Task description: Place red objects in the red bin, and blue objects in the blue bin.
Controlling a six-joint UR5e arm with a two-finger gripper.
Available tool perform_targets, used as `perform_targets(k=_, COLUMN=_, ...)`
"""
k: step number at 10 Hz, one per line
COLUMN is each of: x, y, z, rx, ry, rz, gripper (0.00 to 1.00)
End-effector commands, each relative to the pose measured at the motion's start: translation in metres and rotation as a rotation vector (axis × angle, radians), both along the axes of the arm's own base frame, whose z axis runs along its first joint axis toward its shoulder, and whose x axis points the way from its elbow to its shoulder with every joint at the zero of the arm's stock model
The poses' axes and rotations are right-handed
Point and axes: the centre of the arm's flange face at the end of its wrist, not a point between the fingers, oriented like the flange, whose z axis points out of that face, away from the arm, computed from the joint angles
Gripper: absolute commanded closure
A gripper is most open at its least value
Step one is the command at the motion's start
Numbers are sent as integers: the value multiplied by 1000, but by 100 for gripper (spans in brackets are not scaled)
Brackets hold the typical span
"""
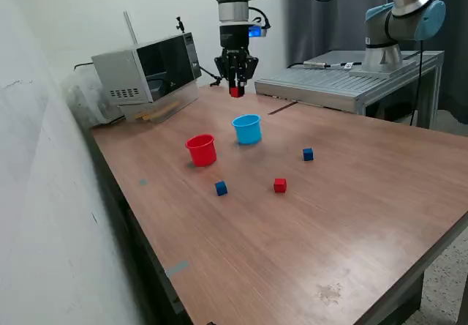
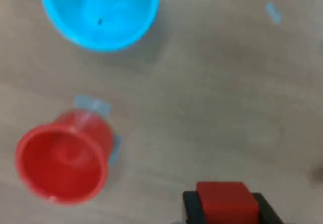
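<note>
The fingers [image 1: 235, 83] hang high above the table [image 1: 351, 215], pinching a red cube [image 1: 235, 91] between them; in the wrist view the same cube [image 2: 225, 203] sits clamped between the two dark fingertips [image 2: 191, 206], with wood grain far below it.

Below the fingers, and nearer the camera in the exterior view, stands the light blue cup [image 1: 247, 129], upright with its mouth open. The red cup [image 1: 201, 150] stands just beside it, further toward the exterior view's left and a little nearer the camera, the two close but not touching. From the wrist, both cups are seen from above: the blue cup [image 2: 100, 11] and the red cup [image 2: 61, 157], each showing nothing inside that can be made out.

Three cubes lie loose on the table, well away from the fingers. A second red cube [image 1: 280, 185] rests in front of the cups. A dark blue cube [image 1: 221, 187] lies near the red cup's front side, and another blue cube [image 1: 308, 154] lies toward the exterior view's right of the blue cup.

To the exterior view's left of the fingers, at the table's back left corner, sits a microwave [image 1: 150, 67].
</note>
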Motion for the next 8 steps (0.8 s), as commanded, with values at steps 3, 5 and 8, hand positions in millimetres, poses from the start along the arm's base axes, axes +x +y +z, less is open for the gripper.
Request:
perform_targets(k=3, x=-67, y=46, z=-3, rx=-18, ry=71, rz=-150, gripper=100)
perform_targets(k=5, x=-83, y=80, z=-31, rx=-28, ry=89, rz=-250, gripper=100)
perform_targets(k=8, x=-88, y=107, z=-85, rx=-35, ry=54, rz=-326, gripper=100)
